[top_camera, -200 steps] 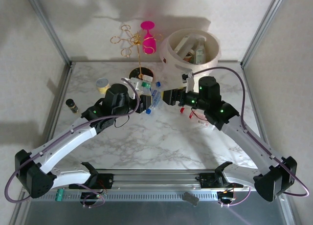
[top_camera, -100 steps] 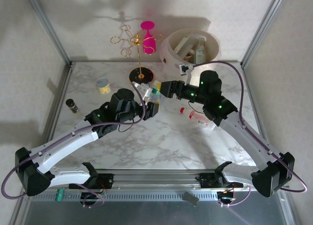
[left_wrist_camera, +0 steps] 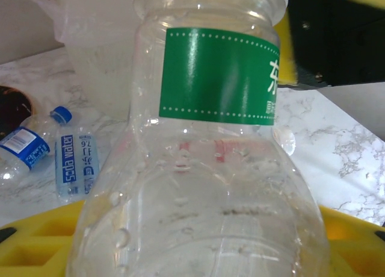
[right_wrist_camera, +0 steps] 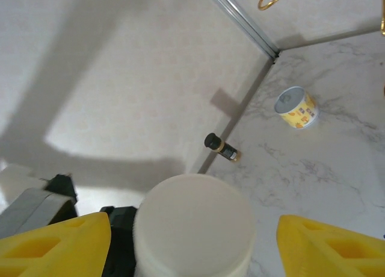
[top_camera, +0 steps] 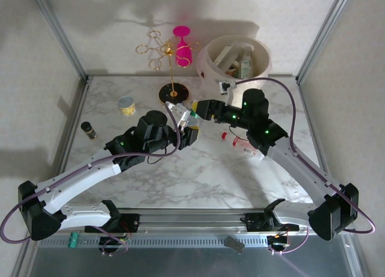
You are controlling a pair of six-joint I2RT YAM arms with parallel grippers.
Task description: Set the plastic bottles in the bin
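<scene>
My left gripper [top_camera: 187, 131] is shut on a clear plastic bottle with a green label [left_wrist_camera: 216, 78], held above the table with its neck pointing away from me. My right gripper [top_camera: 200, 111] meets it from the right and stands open around the bottle's white cap [right_wrist_camera: 194, 226], with a gap on each side of the cap. Two blue-labelled bottles [left_wrist_camera: 75, 162] lie on the marble beneath. A bottle with a red cap [top_camera: 242, 143] lies under my right arm. The cream bin [top_camera: 264, 57] stands at the back right with several things inside.
A yellow-and-white tub [top_camera: 126, 105] and a small dark vial [top_camera: 88, 129] sit at the left of the table. A gold rack holding a pink glass [top_camera: 171, 54] rises on a dark round base behind the grippers. Metal frame posts edge both sides.
My left gripper lifted the green-labelled bottle and shifted a little right. My right gripper moved left to the bottle's cap, and its jaws have narrowed somewhat.
</scene>
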